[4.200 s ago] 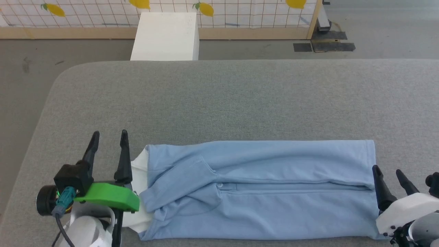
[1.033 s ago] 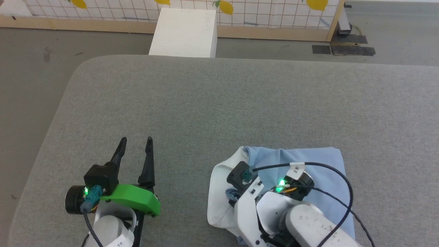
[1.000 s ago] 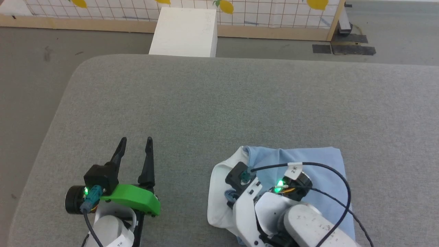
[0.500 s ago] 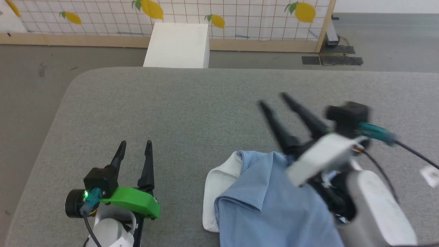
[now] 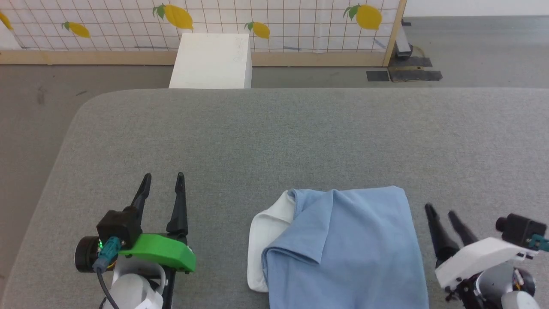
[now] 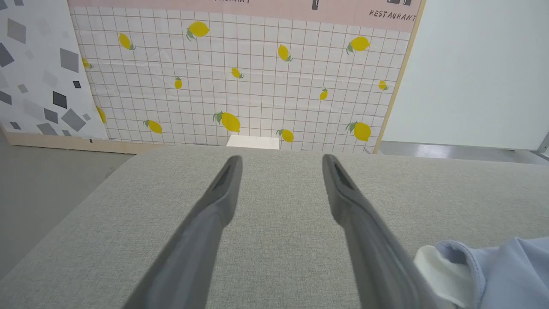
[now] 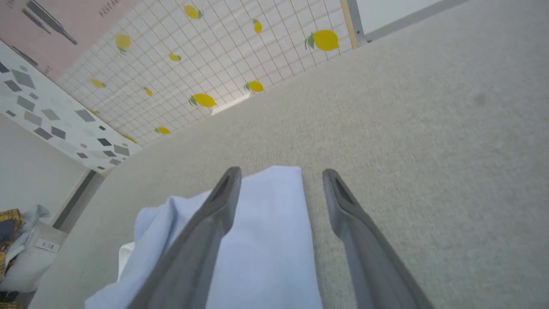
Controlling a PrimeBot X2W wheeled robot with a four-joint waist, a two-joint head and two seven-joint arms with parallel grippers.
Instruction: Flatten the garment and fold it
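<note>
The garment [image 5: 343, 249], a light blue shirt with a white collar showing at its left edge, lies folded in a compact stack on the grey table [image 5: 274, 137] near the front edge. My left gripper [image 5: 163, 180] is held open above the table well to the left of it, nothing between its fingers. Just right of the garment, my right gripper [image 5: 439, 211] is open and empty. In the left wrist view the garment [image 6: 493, 270] shows at the lower right. In the right wrist view the garment [image 7: 266, 240] lies under and left of my open right gripper [image 7: 281, 174].
A white box [image 5: 210, 56] stands on the floor behind the table. A lemon-patterned tiled wall panel [image 5: 279, 21] runs along the back. The table's rounded left corner [image 5: 81, 111] is near my left arm. A pile of clothes [image 7: 13, 227] sits off the table.
My right gripper opened, let go of the garment, lifted off it and drew back to the right. The blue layer now lies folded over the stack. The head camera tilted slightly.
</note>
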